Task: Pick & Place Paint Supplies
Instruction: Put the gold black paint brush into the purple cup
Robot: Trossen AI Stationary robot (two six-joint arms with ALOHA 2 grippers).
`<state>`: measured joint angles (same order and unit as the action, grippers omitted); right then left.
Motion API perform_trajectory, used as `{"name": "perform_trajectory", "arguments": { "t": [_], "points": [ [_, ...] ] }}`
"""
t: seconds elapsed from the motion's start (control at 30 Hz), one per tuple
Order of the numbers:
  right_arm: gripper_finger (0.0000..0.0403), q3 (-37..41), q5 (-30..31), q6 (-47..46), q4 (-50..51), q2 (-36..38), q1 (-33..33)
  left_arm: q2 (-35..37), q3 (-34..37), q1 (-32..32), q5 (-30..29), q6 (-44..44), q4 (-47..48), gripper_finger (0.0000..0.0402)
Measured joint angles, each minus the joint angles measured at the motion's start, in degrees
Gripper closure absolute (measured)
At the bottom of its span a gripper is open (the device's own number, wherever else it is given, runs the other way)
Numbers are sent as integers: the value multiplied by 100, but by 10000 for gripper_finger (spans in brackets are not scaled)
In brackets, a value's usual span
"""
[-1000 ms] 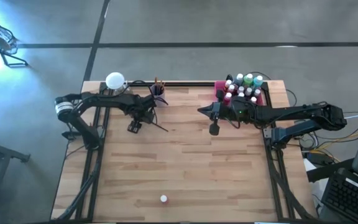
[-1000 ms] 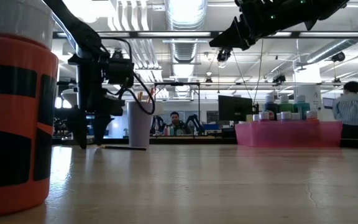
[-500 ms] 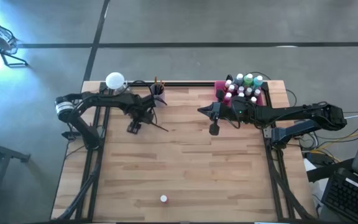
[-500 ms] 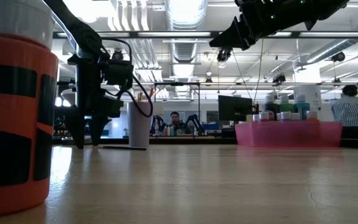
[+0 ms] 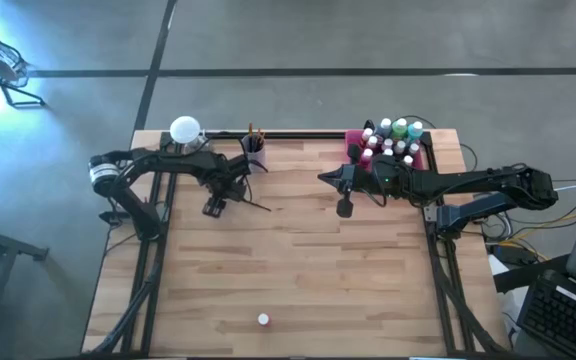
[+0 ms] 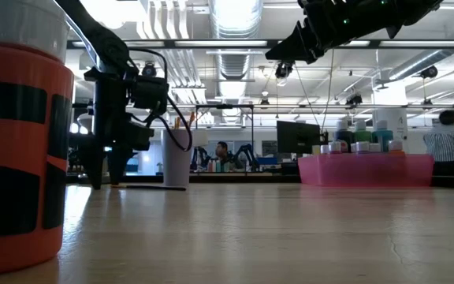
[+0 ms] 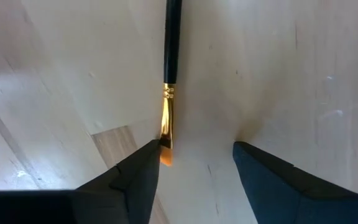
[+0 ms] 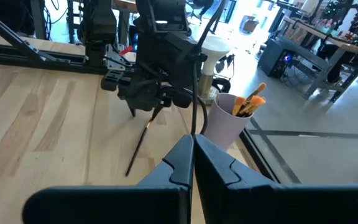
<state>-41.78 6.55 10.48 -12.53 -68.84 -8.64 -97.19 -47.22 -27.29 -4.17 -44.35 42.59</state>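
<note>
Wooden table [image 5: 298, 280], brush [image 7: 169, 56] between open left tool [image 7: 194, 158] fingers, lilac cup [image 5: 254, 152] near

Overhead; table-level; two wrists; shared table [image 5: 298, 260]

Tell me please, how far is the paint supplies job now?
Done: bottles stand in the pink tray; brushes sit in the lilac cup. In hand: left gripper, open, straddles a brush lying on the table. Left: one bottle near the front edge.
</note>
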Motion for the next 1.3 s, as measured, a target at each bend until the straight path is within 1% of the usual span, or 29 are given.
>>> {"name": "perform_trajectory", "arguments": {
  "t": [0.7, 1.03, 1.3],
  "points": [
    [394, 0, 0, 0, 2, 0, 0, 7, 11, 2, -149, 540, -261, 319],
    [394, 0, -2, 1, 2, 0, 1, 4, 4, -2, -237, 589, -339, 390],
    [394, 0, -2, -26, 3, 0, 2, 33, 2, 28, -391, 596, -339, 397]
  ]
}}
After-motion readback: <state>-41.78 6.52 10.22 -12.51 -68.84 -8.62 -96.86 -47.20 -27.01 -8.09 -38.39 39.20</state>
